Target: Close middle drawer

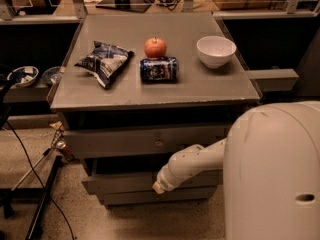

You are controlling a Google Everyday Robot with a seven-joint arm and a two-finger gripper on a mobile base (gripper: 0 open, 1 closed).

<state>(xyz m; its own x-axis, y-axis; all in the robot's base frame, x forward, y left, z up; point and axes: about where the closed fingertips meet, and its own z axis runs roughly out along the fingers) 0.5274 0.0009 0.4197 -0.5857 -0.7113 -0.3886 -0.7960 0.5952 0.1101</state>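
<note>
The middle drawer point(117, 182) is the shallow grey one, second from the top, and it stands out a little from the cabinet front. The taller-fronted top drawer point(125, 143) with its small knob point(158, 142) is above it, and the lowest drawer point(145, 198) is below. My white arm reaches in from the right. My gripper point(159, 186) is at the middle of the middle drawer's front, covering its knob. I cannot tell whether it touches the front.
On the cabinet top point(210, 86) lie a chip bag point(105, 61), an apple point(155, 47), a blue can on its side point(159, 69) and a white bowl point(215, 51). My white body point(272, 174) fills the lower right. Cables and a stand leg point(42, 199) are on the floor at left.
</note>
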